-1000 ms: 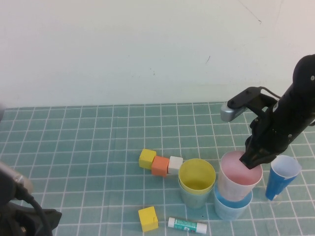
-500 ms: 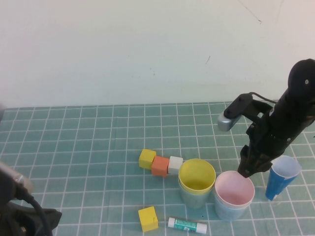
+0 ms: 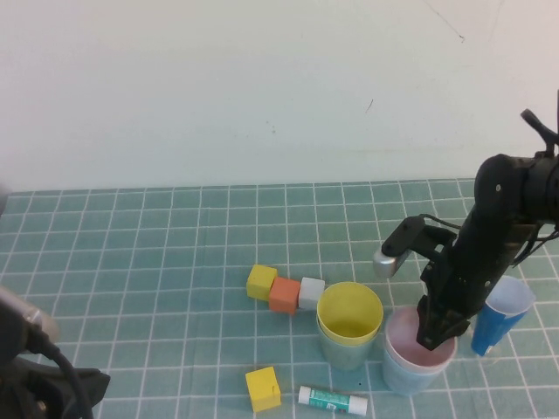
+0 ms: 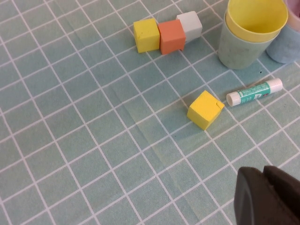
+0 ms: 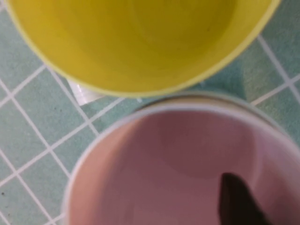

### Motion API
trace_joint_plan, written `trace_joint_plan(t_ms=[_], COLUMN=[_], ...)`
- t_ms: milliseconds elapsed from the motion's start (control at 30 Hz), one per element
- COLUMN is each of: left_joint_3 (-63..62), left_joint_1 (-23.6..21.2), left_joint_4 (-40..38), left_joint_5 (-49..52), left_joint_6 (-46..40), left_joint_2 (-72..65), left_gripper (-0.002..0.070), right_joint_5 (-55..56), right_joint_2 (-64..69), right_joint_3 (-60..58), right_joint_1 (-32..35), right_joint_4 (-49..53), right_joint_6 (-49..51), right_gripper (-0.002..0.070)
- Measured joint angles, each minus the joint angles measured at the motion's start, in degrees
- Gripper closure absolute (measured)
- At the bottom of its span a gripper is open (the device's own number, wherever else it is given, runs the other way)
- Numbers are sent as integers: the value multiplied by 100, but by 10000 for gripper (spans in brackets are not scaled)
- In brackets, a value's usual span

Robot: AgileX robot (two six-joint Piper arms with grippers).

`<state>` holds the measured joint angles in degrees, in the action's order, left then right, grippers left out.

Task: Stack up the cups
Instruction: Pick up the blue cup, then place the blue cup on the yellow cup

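Observation:
The pink cup point(image 3: 403, 337) sits nested inside the light blue cup point(image 3: 400, 375) at the front right. My right gripper point(image 3: 434, 336) is low over the pair, open, with one finger point(image 5: 239, 201) down inside the pink cup point(image 5: 178, 159) and a gap to its wall. The other finger is hidden. The yellow cup point(image 3: 349, 310) sits nested in the green cup point(image 3: 336, 351) just to the left, almost touching. My left gripper point(image 3: 61, 388) is parked at the front left corner, shut and empty point(image 4: 265, 197).
A tall dark-blue cup point(image 3: 500, 319) stands right of the pink cup, close to my right arm. Yellow point(image 3: 261, 281), orange point(image 3: 284, 294) and white point(image 3: 311, 292) blocks form a row behind the yellow cup. A loose yellow block point(image 3: 263, 388) and a glue stick point(image 3: 332, 400) lie in front.
The right gripper carried the pink cup down into the light blue cup, then sank lower so that its finger now reaches inside the cup. The left arm has not moved.

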<state>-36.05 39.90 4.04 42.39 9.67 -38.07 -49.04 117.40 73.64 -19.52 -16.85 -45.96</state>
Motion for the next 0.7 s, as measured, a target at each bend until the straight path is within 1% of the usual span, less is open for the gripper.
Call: trace_joint_plan(t_ms=[33, 67, 100, 133, 200, 333, 500, 600, 700], left_joint_3=[0, 0, 0, 0, 0, 0, 0, 0, 0], left_joint_1=[0, 0, 0, 0, 0, 0, 0, 0, 0], left_joint_4=[0, 0, 0, 0, 0, 62, 193, 192, 205], left_joint_5=[0, 0, 0, 0, 25, 30, 30, 30, 30], left_joint_6=[0, 0, 0, 0, 0, 0, 0, 0, 0], left_joint_2=[0, 0, 0, 0, 0, 0, 0, 0, 0], left_gripper=[676, 676, 676, 676, 676, 677, 677, 677, 677], right_joint_5=[0, -58, -175, -343, -716, -1447, -1919, -2019, -2034], right_joint_2=[24, 24, 10, -19, -169, -766, -1522, -1712, -1663], right_joint_3=[23, 57, 131, 229, 451, 918, 1410, 1739, 2008], right_joint_1=[0, 0, 0, 0, 0, 0, -42, -250, -608], right_joint_4=[0, 0, 0, 12, 88, 352, 364, 354, 365], right_joint_6=[0, 0, 10, 51, 180, 450, 552, 560, 560], right_gripper=[528, 570, 608, 630, 642, 643, 644, 644, 644])
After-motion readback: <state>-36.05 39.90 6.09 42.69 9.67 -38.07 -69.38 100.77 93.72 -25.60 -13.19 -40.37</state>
